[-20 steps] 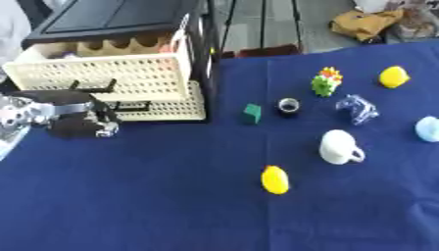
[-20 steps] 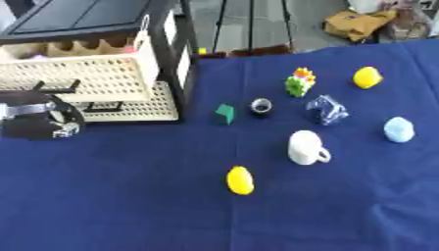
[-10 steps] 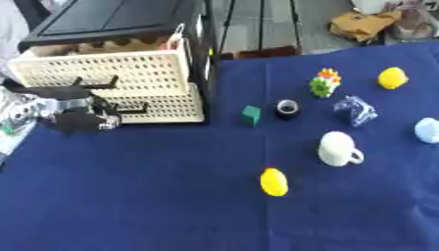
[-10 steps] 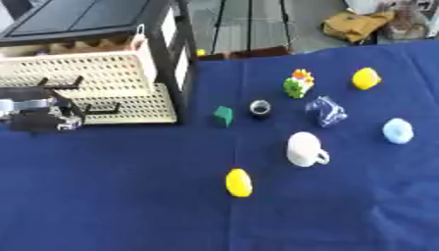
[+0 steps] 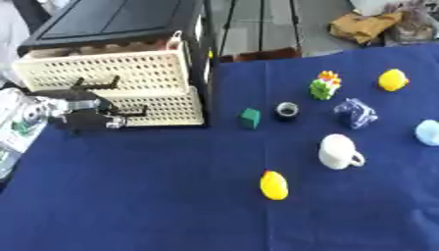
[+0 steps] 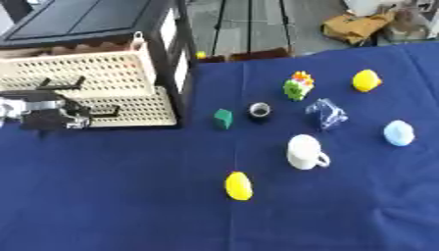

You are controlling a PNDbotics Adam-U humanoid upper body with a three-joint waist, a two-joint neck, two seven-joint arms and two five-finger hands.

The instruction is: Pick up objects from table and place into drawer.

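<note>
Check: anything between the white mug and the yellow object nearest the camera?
Nothing. In the left eye view the stretch between the white mug and the near yellow object is bare blue tablecloth.

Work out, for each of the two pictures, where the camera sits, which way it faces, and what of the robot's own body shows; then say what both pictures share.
Left eye view: sits in the robot's head, looking down at the blue table; the left hand and forearm reach in from the left toward the cream drawer.
Right eye view: same head, set slightly to the right, same downward look; the left hand shows again at the left edge.
Shared: the drawer unit, white mug, green block and the yellow object nearest the camera.
</note>
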